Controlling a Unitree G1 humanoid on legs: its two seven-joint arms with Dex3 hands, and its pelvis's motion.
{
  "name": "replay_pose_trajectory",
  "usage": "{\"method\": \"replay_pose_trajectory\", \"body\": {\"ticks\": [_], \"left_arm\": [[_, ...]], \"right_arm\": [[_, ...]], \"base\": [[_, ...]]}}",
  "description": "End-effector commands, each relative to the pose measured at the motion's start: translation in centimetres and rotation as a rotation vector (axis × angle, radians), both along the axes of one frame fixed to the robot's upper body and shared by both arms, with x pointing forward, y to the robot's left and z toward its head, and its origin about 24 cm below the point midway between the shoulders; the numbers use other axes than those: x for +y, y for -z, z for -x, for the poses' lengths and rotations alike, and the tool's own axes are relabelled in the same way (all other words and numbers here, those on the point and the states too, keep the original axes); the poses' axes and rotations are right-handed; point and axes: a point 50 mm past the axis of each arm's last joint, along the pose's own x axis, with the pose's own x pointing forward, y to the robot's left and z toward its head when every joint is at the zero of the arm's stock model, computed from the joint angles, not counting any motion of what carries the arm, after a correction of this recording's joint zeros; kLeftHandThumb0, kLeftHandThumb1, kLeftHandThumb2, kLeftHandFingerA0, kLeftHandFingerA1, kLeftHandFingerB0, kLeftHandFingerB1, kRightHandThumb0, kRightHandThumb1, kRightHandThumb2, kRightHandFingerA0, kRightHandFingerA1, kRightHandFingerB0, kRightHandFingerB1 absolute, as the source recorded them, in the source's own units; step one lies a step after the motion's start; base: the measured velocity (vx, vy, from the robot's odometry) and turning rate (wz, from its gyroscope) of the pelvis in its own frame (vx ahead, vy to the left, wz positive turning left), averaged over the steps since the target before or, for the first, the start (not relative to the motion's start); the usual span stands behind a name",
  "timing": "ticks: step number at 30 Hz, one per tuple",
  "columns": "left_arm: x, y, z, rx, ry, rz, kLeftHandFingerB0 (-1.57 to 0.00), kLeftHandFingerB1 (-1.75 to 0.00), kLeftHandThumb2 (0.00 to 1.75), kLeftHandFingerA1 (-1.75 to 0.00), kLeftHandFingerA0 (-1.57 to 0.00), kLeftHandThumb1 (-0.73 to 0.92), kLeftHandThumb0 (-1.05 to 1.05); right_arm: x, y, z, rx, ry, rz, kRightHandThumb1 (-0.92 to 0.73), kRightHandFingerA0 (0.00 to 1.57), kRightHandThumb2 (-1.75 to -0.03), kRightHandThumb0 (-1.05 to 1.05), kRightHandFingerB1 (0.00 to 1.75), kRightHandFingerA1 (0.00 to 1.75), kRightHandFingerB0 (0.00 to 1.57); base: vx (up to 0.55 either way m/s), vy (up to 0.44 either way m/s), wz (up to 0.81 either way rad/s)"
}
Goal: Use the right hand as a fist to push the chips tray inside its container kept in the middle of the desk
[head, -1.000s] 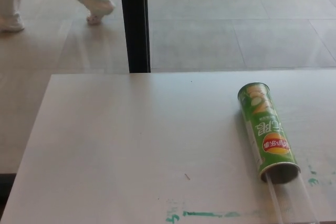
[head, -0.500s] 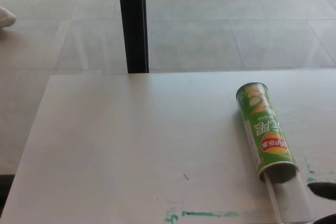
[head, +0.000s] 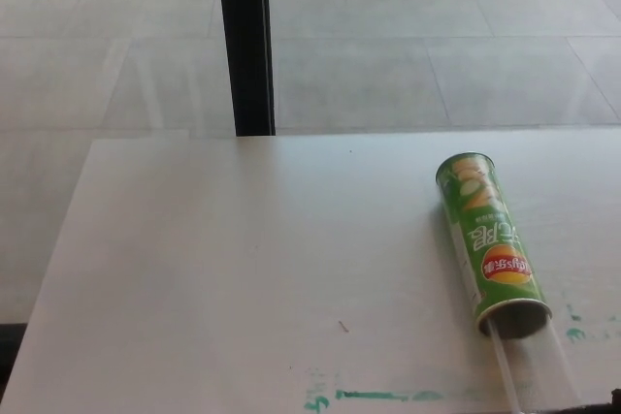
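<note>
Head view of a pale bench (head: pixel 243 269) with a tiled floor (head: pixel 437 46) beyond its far edge. A green chips container (head: pixel 490 244) lies on its side on the right part of the bench, its closed end pointing far and slightly left, its open mouth facing the near edge. The label, with a red and yellow emblem, reads upside down from this side. A clear plastic chips tray (head: pixel 534 370) sticks out of the open mouth toward the near edge; its near end runs out of the picture at the bottom, so how far it extends cannot be told. Tray and container lie in one line, the tray partly within the mouth.

Green paint smears (head: pixel 383 397) mark the bench surface near its near edge, left of the tray, and smaller green flecks lie just right of the container's mouth. A small dark speck sits on the bare surface left of the container. A black upright post (head: pixel 245 41) stands on the floor behind the far edge of the bench, left of centre.

The left hand cannot be seen, and only a bit of the black right hand shows at the bottom right corner, so whether their fingers are apart or together cannot be told.
</note>
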Motion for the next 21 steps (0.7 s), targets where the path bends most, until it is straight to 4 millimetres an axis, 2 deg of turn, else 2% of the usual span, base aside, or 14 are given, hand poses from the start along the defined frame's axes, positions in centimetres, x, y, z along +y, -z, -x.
{"method": "replay_pose_trajectory", "body": {"ticks": [1,3,4,6,8,9,10,11,12,17,18,19,20,21], "left_arm": [[0.6,-0.7,-0.1,-0.008,-0.003,-0.025,-0.23,-0.79,1.5,-0.97,-0.46,0.31,-0.42],[0.6,-0.7,0.0,-0.005,0.005,-0.026,-0.19,-0.74,1.46,-0.91,-0.41,0.32,-0.43],[0.6,-0.6,0.0,-0.007,-0.001,-0.024,-0.25,-0.85,1.72,-1.04,-0.44,0.23,-0.32],[0.6,-0.6,0.1,-0.002,0.001,-0.021,-0.24,-0.82,1.69,-0.99,-0.41,0.24,-0.34],[0.5,-0.6,0.1,0.015,0.014,-0.035,-0.19,-0.72,1.44,-0.9,-0.43,0.37,-0.44],[0.5,-0.6,0.1,0.004,0.003,-0.029,-0.28,-0.87,1.72,-1.08,-0.48,0.23,-0.35],[0.6,-0.6,0.1,0.0,0.001,-0.027,-0.2,-0.75,1.44,-0.92,-0.44,0.32,-0.46],[0.6,-0.7,0.1,0.001,0.002,-0.03,-0.2,-0.75,1.44,-0.92,-0.44,0.32,-0.46],[0.7,-0.8,0.1,0.002,0.004,-0.031,-0.18,-0.73,1.44,-0.92,-0.43,0.32,-0.45],[0.7,-0.8,-0.1,-0.01,-0.01,-0.021,-0.19,-0.75,1.47,-0.94,-0.44,0.34,-0.39],[0.7,-0.9,-0.1,-0.007,0.002,-0.023,-0.2,-0.76,1.48,-0.94,-0.44,0.34,-0.4],[0.7,-0.9,-0.1,-0.007,0.002,-0.023,-0.2,-0.76,1.48,-0.94,-0.44,0.34,-0.4],[0.7,-0.9,0.0,0.0,0.015,-0.033,-0.21,-0.74,1.44,-0.92,-0.46,0.36,-0.39],[0.7,-0.9,0.0,0.011,0.035,-0.046,-0.21,-0.74,1.44,-0.92,-0.46,0.36,-0.39]], "right_arm": [[0.2,0.5,-0.1,0.055,-0.056,0.067,-0.81,0.82,-0.64,-0.59,0.46,0.66,0.6],[0.2,0.7,-0.3,0.07,-0.056,0.08,-0.81,0.83,-0.64,-0.6,0.45,0.65,0.61],[0.1,1.1,-0.6,0.069,-0.055,0.128,-0.82,0.84,-0.64,-0.6,0.45,0.67,0.61],[0.0,1.7,-1.2,0.007,-0.055,0.267,-0.83,0.88,-0.65,-0.63,0.45,0.65,0.64],[0.0,2.1,-1.5,-0.018,-0.055,0.299,-0.82,0.91,-0.65,-0.63,0.47,0.64,0.65],[0.1,2.4,-1.7,-0.037,-0.06,0.325,-0.81,0.91,-0.65,-0.63,0.48,0.66,0.65],[0.1,2.7,-2.0,-0.042,-0.06,0.361,-0.69,0.85,-1.08,-0.62,0.63,0.76,0.58],[0.2,2.8,-2.0,-0.042,-0.06,0.371,-0.69,0.85,-1.08,-0.62,0.63,0.76,0.58],[0.3,3.2,-2.4,-0.055,-0.068,0.438,-0.83,0.9,-0.65,-0.64,0.47,0.75,0.63],[0.2,4.0,-3.2,-0.078,-0.059,0.598,-0.85,0.92,-0.66,-0.67,0.47,0.75,0.64],[0.1,4.1,-3.4,-0.078,-0.056,0.614,-0.7,0.84,-1.1,-0.62,0.63,0.79,0.55],[0.1,4.1,-3.4,-0.08,-0.055,0.616,-0.7,0.84,-1.1,-0.62,0.63,0.79,0.55],[0.1,4.1,-3.5,-0.077,-0.051,0.626,-0.84,0.92,-0.65,-0.65,0.48,0.67,0.63],[-0.1,4.1,-3.7,-0.071,-0.043,0.64,-0.84,0.92,-0.65,-0.65,0.48,0.67,0.63]], "base": [[0.0,0.0,0.0],[0.0,0.0,0.0],[0.0,0.0,0.0],[0.0,0.0,0.0],[0.0,0.0,0.0],[0.0,0.0,0.0],[0.0,0.0,0.0],[0.0,0.0,0.0],[0.0,0.0,0.0],[0.0,0.0,0.0],[0.0,0.0,0.0],[0.0,0.0,0.0],[0.0,0.0,0.0],[0.0,0.0,0.0]]}}
